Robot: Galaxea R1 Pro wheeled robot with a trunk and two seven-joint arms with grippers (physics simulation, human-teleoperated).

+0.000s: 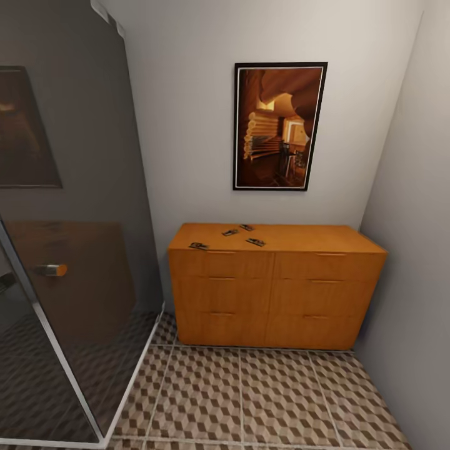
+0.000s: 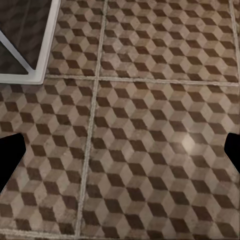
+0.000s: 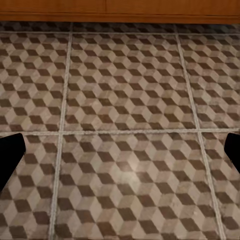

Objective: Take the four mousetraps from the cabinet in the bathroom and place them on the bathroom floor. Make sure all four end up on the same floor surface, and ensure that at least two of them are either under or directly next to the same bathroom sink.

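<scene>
Cube-patterned bathroom floor (image 1: 275, 394) nearest, brown, beige and white with pale grout; same tiles close up under the left gripper (image 2: 120, 150) and right gripper (image 3: 120, 150), fingertips (image 2: 11, 155) only dark slivers at the frame edges, spread wide apart, nothing between them; white frame corner of the glass shower enclosure (image 1: 75, 300) caught by the left wrist view, wooden base of the cabinet (image 1: 275, 287) caught by the right wrist view; farther off in the head view, whole cabinet against the wall, six drawers shut; four mousetraps (image 1: 230, 232) scattered on its top toward the left half, one at the front left edge; framed picture (image 1: 279, 126) on the wall above.
</scene>
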